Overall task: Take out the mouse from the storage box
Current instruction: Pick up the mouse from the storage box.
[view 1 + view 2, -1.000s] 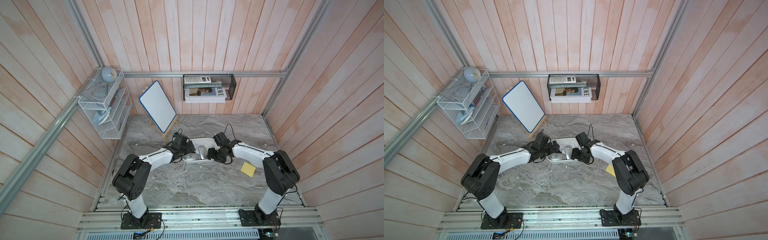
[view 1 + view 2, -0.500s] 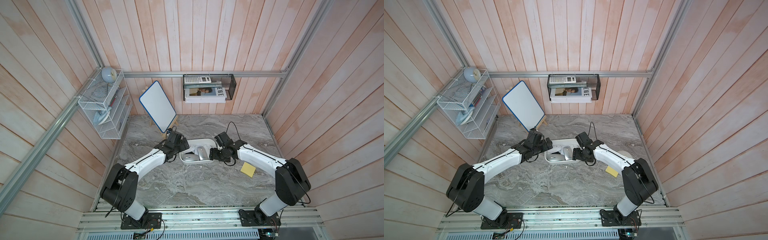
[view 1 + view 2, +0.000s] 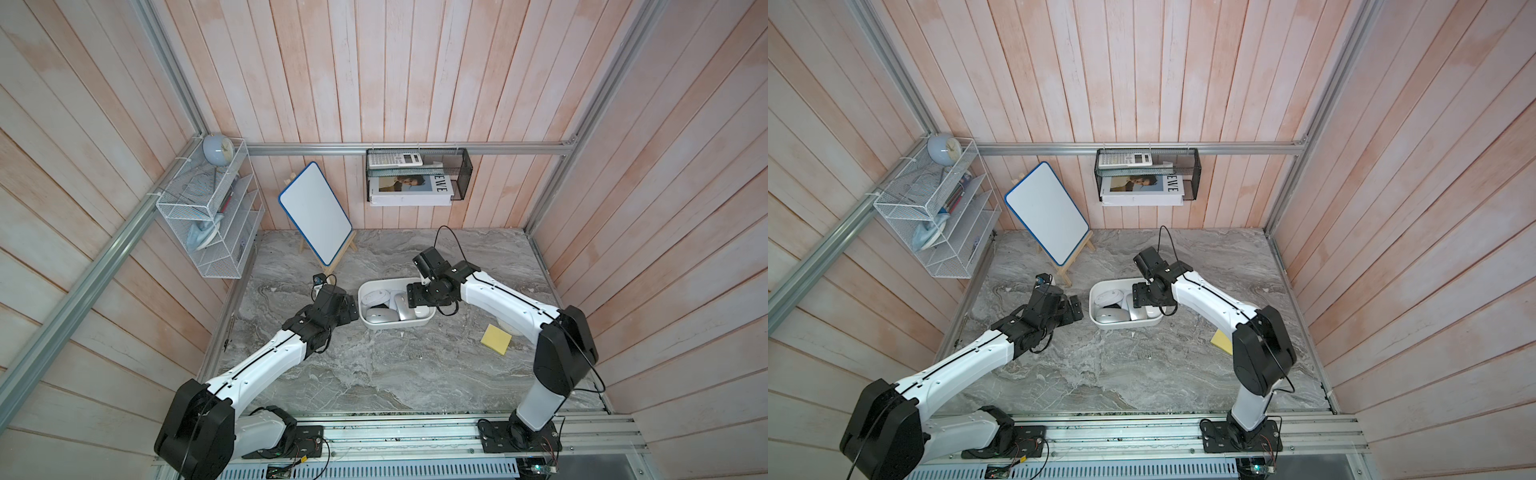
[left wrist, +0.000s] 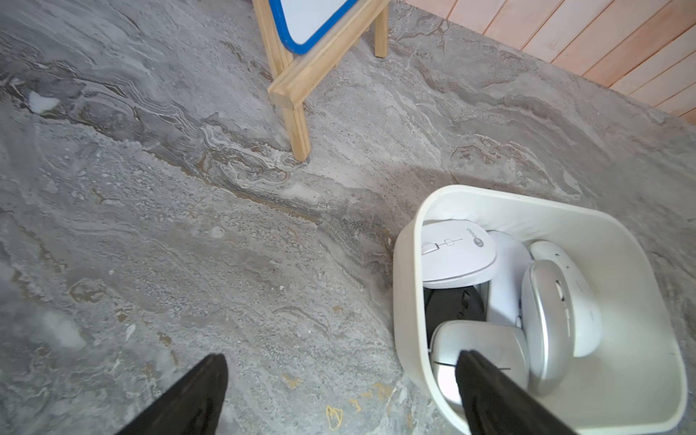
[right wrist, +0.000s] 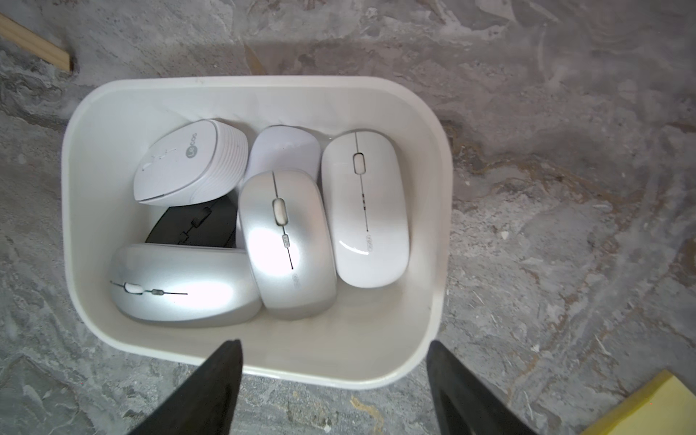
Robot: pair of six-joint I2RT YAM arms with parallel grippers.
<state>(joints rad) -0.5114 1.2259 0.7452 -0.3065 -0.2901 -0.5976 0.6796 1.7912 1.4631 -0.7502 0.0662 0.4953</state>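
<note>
Compared with a second ago, when both of your claws were crowding together over the storage box [image 3: 390, 329], your left arm is now lying pulled back. The left claw [image 3: 352, 311] is sitting just beside the box's left wall, its fingers spread apart and gripping nothing. Your right claw [image 5: 333, 346] is hovering over the box's right side, its fingers likewise standing apart and empty.

The mice are all still lying inside the box. A silver mouse [image 5: 286, 244] is resting against a second silver mouse [image 5: 180, 286] lying crosswise, with a glossy white mouse [image 5: 365, 211] alongside. A ribbed white mouse [image 5: 192, 162] is sitting partly over a black mouse [image 5: 196, 226].

The box is staying near the middle of the grey marbled counter [image 3: 395, 374]. A yellow note pad [image 3: 496, 339] is lying to its right, close by the right arm. A blue-rimmed whiteboard [image 3: 316, 216] is leaning on a wooden easel [image 4: 297, 86] behind. Pale wooden plank walls [image 3: 374, 70] are enclosing the cell, carrying a white wire rack [image 3: 208, 232] on the left and a black mesh basket [image 3: 459, 174] at the back.
</note>
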